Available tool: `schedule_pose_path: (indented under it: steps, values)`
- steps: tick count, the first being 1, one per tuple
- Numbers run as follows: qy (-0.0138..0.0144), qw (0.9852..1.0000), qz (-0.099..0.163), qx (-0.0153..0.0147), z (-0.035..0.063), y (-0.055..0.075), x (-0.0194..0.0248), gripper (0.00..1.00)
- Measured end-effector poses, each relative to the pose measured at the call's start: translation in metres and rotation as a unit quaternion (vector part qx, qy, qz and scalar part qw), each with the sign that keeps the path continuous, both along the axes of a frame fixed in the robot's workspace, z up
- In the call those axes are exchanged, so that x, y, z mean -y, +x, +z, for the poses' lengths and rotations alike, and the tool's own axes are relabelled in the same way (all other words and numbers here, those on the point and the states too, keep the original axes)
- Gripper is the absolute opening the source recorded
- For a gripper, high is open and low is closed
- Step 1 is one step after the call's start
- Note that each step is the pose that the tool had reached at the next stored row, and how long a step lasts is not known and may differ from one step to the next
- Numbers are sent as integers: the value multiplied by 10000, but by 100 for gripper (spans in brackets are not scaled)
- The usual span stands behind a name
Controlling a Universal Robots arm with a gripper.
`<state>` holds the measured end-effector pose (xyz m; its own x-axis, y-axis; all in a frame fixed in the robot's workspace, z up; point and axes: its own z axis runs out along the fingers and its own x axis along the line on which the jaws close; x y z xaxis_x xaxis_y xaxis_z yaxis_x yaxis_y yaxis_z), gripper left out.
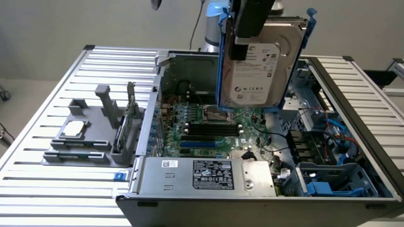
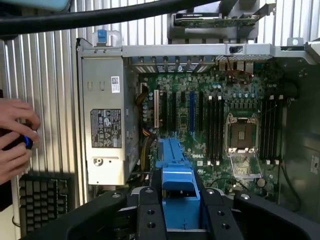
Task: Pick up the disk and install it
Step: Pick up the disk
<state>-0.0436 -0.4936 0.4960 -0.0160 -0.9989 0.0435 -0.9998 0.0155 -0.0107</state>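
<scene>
Hovering over open PC case w/ mobo & PSU inside, end effector clamped on disk.

I find the exterior view brightly and evenly lit from above. The table slats return a pale sheen without burn-out. The grey holder throws short, soft shadows. The white label on the disk is bright but not washed out. The computer case is dimmer inside, darkest towards the exterior view's right. In the wrist view, the gripper reads near black, the keyboard sits in shade, and the motherboard is evenly lit.
</scene>
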Motion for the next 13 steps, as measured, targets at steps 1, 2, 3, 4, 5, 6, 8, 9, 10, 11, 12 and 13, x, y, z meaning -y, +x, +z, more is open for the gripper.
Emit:
schedule_pose_path:
  steps: [1,2,3,4,5,6,8,9,10,11,12,13]
  values:
    - [0,10000,0,-1,0,26,23,32]
    - [-1,10000,-1,-1,1,55,47,32]
    - [-1,10000,-1,-1,1,83,71,32]
    - [-1,10000,0,-1,1,112,96,32]
    - [0,10000,0,-2,0,140,119,32]
    - [0,10000,0,-2,0,169,144,32]
    - [-1,10000,0,-3,1,229,194,32]
    - [0,10000,0,-3,0,258,218,32]
    - [0,10000,0,-3,0,287,242,32]
    - [0,10000,0,-4,0,316,267,32]
    - [0,10000,0,-5,0,344,292,32]
    - [-1,10000,0,-6,1,372,317,32]
